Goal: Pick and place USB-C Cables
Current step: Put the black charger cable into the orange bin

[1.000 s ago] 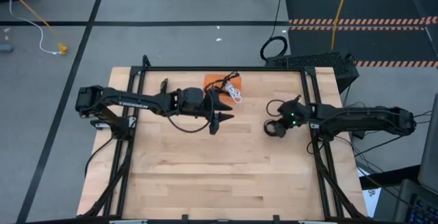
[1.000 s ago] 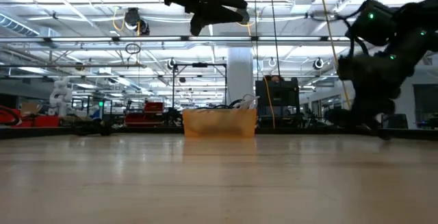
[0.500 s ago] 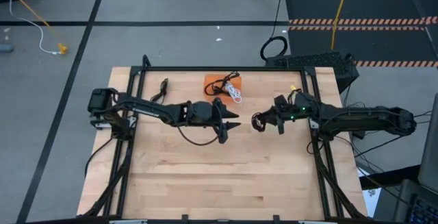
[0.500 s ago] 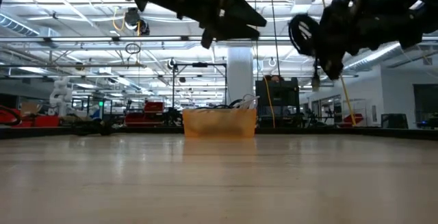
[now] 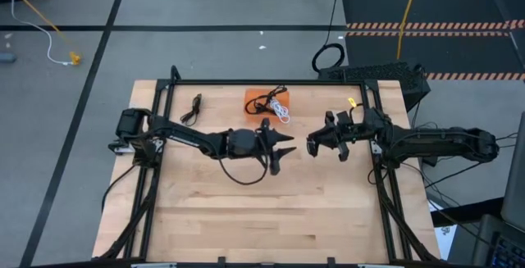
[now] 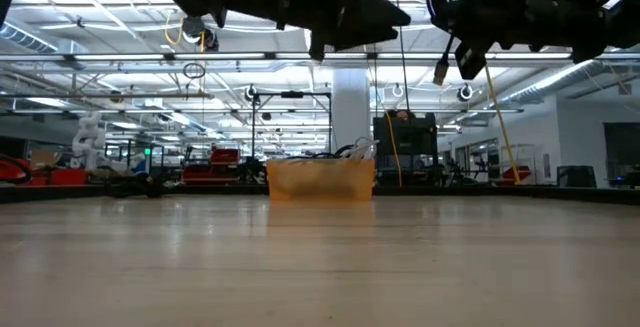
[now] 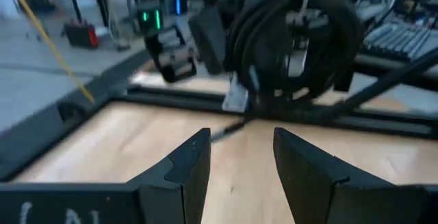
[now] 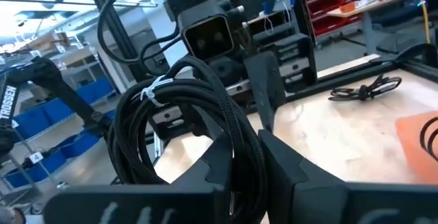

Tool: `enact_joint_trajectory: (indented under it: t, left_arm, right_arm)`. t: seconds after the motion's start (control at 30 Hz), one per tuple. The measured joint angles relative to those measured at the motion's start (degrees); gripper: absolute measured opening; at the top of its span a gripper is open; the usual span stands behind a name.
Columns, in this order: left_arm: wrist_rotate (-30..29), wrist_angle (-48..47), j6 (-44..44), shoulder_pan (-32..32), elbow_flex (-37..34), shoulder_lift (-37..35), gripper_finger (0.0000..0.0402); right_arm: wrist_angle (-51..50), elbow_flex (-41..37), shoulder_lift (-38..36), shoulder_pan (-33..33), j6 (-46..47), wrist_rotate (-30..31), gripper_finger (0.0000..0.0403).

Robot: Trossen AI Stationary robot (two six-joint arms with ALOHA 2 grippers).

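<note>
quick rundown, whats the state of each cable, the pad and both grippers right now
right gripper: shut on a black coiled cable, held up off the table
left gripper: open, empty, raised, facing the right gripper
orange pad: on the table's far side, a black cable and a white cable lying on it
loose black cable: flat on the table, left of the pad, untouched

right claw point(image 6: 455, 62) cut off by low view's top edge, cables on orange pad point(image 6: 320, 180) indistinct
</note>
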Motion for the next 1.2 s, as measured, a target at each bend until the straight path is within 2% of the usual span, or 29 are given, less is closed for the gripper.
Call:
enact_joint_trajectory:
  t: [0.47,0.57,0.9,1.03,1.2]
  left_arm:
    - [1.40,6.17,2.06,0.49,0.00,0.02,0.0164]
    - [2.35,7.51,2.31,0.52,0.00,0.02,0.0180]
    - [4.00,11.56,4.90,0.76,0.00,0.02,0.0269]
    - [3.99,12.65,5.67,0.76,0.00,0.02,0.0274]
    - [3.85,13.08,6.07,1.38,0.00,0.02,0.0260]
  right_arm:
    - [0.18,0.02,0.02,0.02,0.03,-1.56,0.0033]
    - [0.53,0.02,0.02,0.02,0.12,-1.53,0.0033]
    - [4.25,0.04,1.56,0.26,2.81,-1.34,0.0033]
    - [9.69,0.07,4.64,1.77,3.14,0.39,0.0033]
    - [14.74,0.07,8.29,3.30,3.16,1.92,0.0033]
